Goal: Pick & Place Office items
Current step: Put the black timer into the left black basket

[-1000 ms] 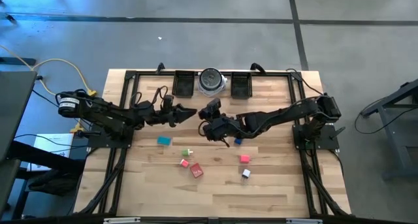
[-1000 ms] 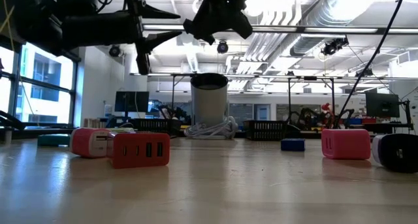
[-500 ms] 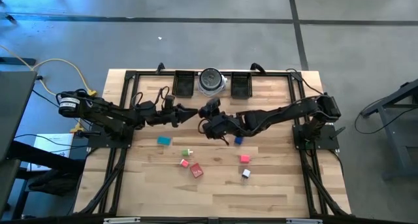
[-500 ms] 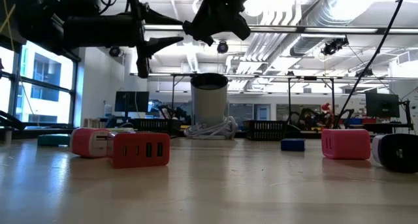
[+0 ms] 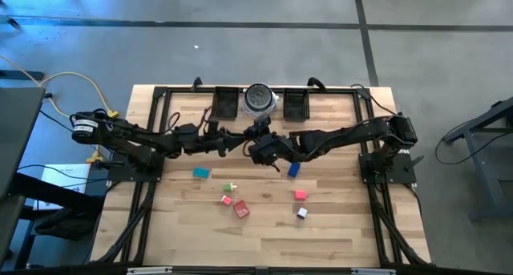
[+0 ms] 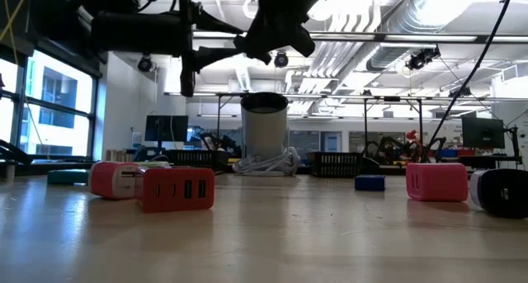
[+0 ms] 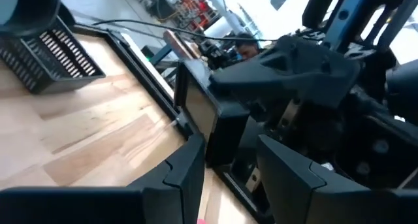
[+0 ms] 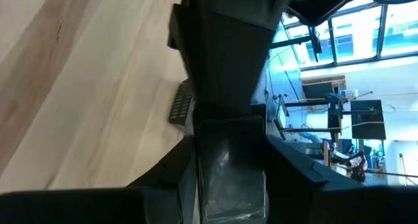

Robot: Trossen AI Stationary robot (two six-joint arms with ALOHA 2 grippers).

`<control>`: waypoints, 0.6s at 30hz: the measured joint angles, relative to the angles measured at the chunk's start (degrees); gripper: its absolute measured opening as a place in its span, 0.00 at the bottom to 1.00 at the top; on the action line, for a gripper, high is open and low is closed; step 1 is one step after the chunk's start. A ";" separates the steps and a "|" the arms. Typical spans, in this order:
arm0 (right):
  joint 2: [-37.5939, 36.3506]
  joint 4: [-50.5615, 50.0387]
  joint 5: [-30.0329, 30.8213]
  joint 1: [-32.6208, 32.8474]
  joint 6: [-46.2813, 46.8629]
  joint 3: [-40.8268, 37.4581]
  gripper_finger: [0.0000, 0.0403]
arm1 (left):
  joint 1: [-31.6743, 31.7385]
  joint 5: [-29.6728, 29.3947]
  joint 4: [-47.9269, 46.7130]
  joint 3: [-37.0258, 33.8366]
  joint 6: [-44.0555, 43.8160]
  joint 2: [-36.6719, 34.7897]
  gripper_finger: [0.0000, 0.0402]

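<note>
Above the table's middle my two grippers meet tip to tip. My right gripper (image 8: 228,160) is shut on a black block (image 8: 230,185), one of the office items. My left gripper (image 7: 230,160) is open, its fingertips standing either side of the same black block (image 7: 212,119). On the table lie a teal block (image 5: 200,172), a green-white one (image 5: 232,186), a small pink one (image 5: 227,200), a red one (image 5: 240,210), a blue one (image 5: 292,169), another pink one (image 5: 300,195) and a white-and-dark one (image 5: 302,213). My right gripper pinches the black block by its two long sides (image 8: 202,178), one finger on each. The fingers come from the table's right, slanting a little downward. The block is lifted well clear of the table. Of my left gripper, I cannot tell whether its fingers (image 7: 186,165) touch the block.
Two black trays (image 5: 226,103) (image 5: 296,105) stand at the far edge with a tall round grey-white canister (image 5: 259,99) between them. A black frame (image 5: 152,115) runs along the table's sides. Bare wood lies toward the near edge.
My right gripper has carried the black block a little toward the far edge and toward my left gripper, uncovering the blue block below. My left gripper has reached a little toward the table's right, so the two now meet. Neither gripper's gap has changed.
</note>
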 joint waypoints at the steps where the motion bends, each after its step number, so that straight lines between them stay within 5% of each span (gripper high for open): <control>1: 0.00 -0.30 -0.09 -0.03 0.19 0.00 0.33 | 0.03 -0.08 -0.02 0.24 0.02 0.01 0.33; 12: -0.07 -1.74 -0.27 0.01 1.29 0.02 0.33 | 0.02 -1.67 -0.55 1.13 -0.71 0.98 0.33; 18: -0.04 -2.87 -0.29 -0.32 2.50 0.02 0.33 | 0.02 -1.06 -0.10 4.12 -3.73 7.60 0.33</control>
